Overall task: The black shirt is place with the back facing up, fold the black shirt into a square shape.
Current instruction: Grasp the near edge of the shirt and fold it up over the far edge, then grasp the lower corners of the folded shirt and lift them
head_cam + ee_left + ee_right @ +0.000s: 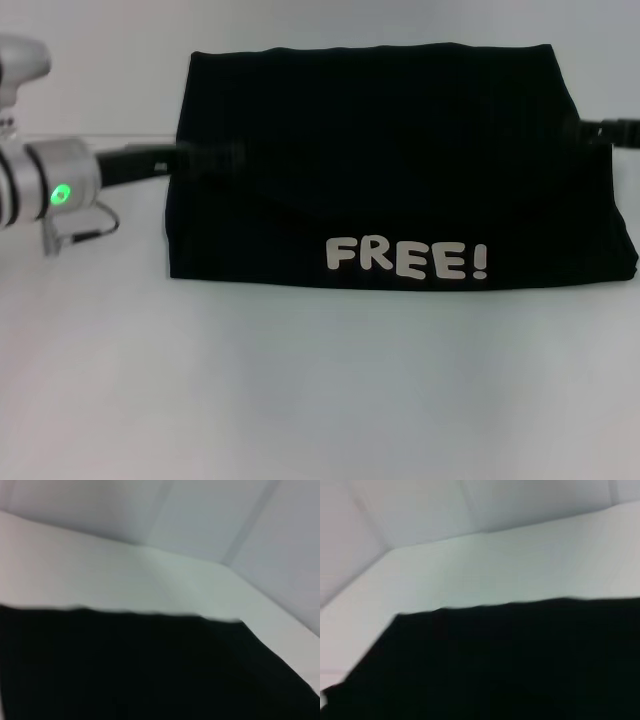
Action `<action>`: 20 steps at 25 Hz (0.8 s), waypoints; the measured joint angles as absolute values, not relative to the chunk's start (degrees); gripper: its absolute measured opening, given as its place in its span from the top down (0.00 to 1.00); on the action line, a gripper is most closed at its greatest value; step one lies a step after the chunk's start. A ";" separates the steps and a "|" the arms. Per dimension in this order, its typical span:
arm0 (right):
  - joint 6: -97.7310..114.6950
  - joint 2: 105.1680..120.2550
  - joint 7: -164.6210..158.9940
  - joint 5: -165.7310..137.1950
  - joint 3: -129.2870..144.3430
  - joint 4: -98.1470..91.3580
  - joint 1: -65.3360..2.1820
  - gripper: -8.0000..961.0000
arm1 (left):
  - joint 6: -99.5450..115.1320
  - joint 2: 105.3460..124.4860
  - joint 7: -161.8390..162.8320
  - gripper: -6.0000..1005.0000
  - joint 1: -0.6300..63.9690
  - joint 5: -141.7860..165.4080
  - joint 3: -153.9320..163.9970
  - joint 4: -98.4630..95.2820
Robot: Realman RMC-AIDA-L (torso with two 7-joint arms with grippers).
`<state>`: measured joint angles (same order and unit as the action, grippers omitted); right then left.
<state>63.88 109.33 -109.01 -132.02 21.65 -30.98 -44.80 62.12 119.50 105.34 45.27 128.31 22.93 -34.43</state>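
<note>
The black shirt (390, 160) lies across the far middle of the white table as a wide folded block. Its white "FREE!" lettering (407, 258) shows along the near edge. My left gripper (212, 157) reaches in from the left and meets the shirt's left edge, where its black shape merges with the fabric. My right gripper (585, 131) comes in from the right at the shirt's right edge, above the cloth, its black fingers blending into it. Black fabric fills the lower half of the left wrist view (140, 670) and of the right wrist view (510, 665).
The white table (300, 390) stretches in front of the shirt. A pale wall (110, 60) stands behind it. My left arm's silver wrist with a green light (60, 192) hangs over the table's left side.
</note>
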 joint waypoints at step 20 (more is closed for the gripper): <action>66.68 110.58 -109.67 -131.98 23.03 -30.56 -44.39 0.12 | 57.37 122.34 103.53 0.11 37.41 135.06 35.99 -38.48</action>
<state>66.68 110.58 -109.67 -131.98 23.03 -30.56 -44.39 57.37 122.34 103.53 37.41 135.06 35.99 -38.48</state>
